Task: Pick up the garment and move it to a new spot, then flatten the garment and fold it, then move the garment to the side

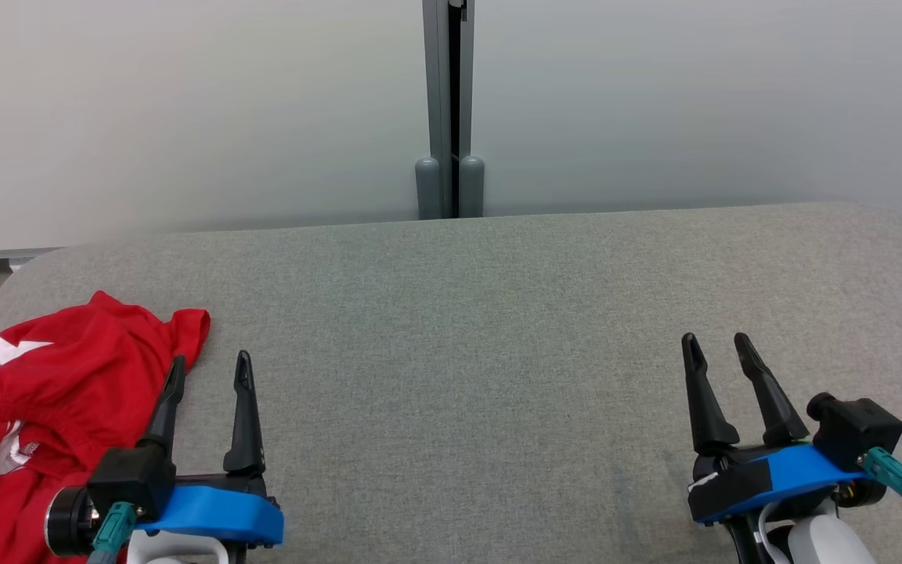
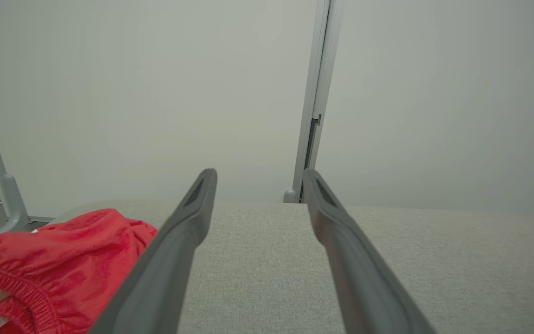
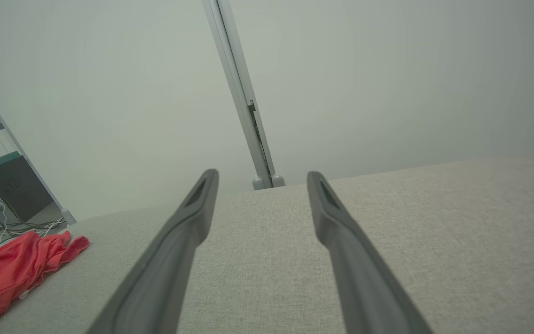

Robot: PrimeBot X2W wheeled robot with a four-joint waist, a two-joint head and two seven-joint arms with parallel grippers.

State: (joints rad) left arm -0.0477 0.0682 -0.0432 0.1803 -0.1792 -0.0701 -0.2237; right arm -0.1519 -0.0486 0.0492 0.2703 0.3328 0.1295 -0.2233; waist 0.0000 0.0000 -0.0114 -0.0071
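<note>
Red garment [image 1: 67, 368] in a heap on grey upholstery [image 1: 459, 352], just beside the left jaws (both pairs apart)

Crumpled red garment [image 1: 67, 368] far left, left end effector [image 1: 211, 359] beside it

grey fabric surface [image 1: 498, 329], crumpled red garment [image 1: 67, 376]

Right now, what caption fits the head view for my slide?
Open left tool beside the crumpled red garment; open right tool over the grey table.
</note>
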